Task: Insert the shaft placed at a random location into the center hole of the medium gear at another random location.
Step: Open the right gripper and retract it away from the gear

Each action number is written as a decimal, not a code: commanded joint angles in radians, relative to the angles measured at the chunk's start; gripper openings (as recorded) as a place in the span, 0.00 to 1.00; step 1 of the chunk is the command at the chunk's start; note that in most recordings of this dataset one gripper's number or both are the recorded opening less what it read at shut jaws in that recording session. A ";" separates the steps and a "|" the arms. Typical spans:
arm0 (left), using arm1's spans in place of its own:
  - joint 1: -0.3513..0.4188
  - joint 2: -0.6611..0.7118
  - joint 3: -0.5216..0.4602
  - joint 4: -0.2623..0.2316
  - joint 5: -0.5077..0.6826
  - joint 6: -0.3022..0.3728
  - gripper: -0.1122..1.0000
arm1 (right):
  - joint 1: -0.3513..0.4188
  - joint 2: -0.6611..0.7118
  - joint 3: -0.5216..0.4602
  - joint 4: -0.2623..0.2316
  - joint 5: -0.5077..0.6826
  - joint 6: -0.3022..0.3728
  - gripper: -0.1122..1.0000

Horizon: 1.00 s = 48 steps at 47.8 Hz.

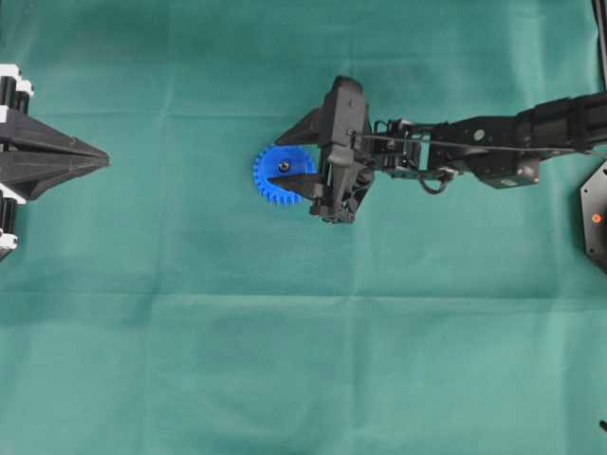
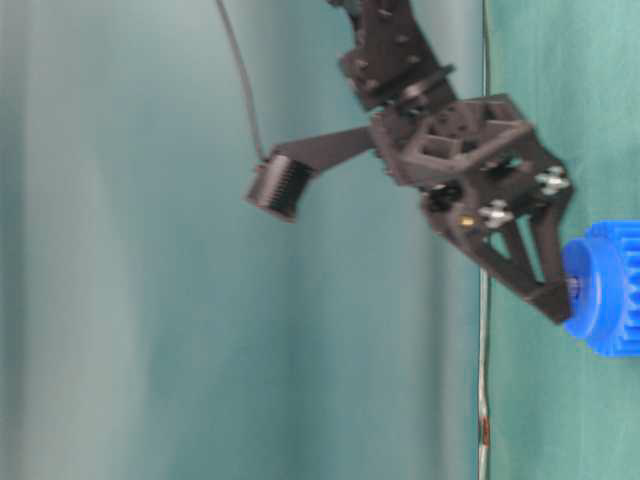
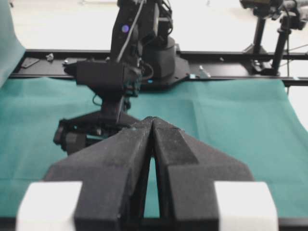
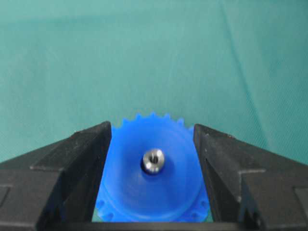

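Observation:
The blue medium gear [image 1: 268, 177] lies flat on the green cloth near the middle of the table. The silvery shaft [image 1: 284, 167] stands in its center hole; only a dark rim of the hole shows around it in the right wrist view [image 4: 146, 167]. My right gripper [image 1: 277, 163] is open, one finger on each side of the gear's hub [image 4: 154, 187], and the shaft [image 4: 153, 160] stands free between them. The table-level view shows a fingertip [image 2: 556, 297] at the gear [image 2: 610, 290]. My left gripper [image 1: 102, 156] is shut and empty at the far left, also seen in its wrist view [image 3: 152, 121].
A black base with a red dot [image 1: 596, 218] sits at the right edge. A black rail [image 3: 231, 72] runs along the far side of the cloth behind the right arm [image 3: 115, 77]. A thin cable [image 2: 484, 400] hangs at the cloth's edge.

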 commanded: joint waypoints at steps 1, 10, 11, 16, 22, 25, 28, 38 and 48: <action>0.002 0.005 -0.020 0.002 -0.005 -0.002 0.10 | -0.002 -0.075 -0.009 0.003 0.017 0.008 0.77; 0.000 0.005 -0.020 0.003 -0.005 -0.002 0.10 | -0.002 -0.155 0.003 0.005 0.048 0.008 0.77; 0.002 0.005 -0.020 0.002 -0.005 -0.002 0.10 | -0.002 -0.163 0.005 0.003 0.049 0.008 0.77; 0.002 0.005 -0.020 0.002 -0.005 -0.002 0.10 | -0.002 -0.198 0.012 0.003 0.061 0.008 0.77; 0.000 0.006 -0.020 0.002 -0.005 -0.002 0.10 | -0.002 -0.227 0.028 0.003 0.069 0.008 0.77; 0.000 0.005 -0.020 0.003 -0.005 -0.002 0.10 | -0.002 -0.239 0.040 0.003 0.067 0.008 0.77; 0.002 0.006 -0.020 0.002 -0.005 -0.002 0.10 | -0.002 -0.261 0.060 0.003 0.069 0.008 0.77; 0.000 0.006 -0.020 0.002 -0.005 -0.003 0.10 | -0.002 -0.345 0.135 0.003 0.067 0.008 0.77; 0.002 0.006 -0.020 0.002 -0.005 -0.002 0.10 | -0.002 -0.451 0.235 0.005 0.069 0.011 0.77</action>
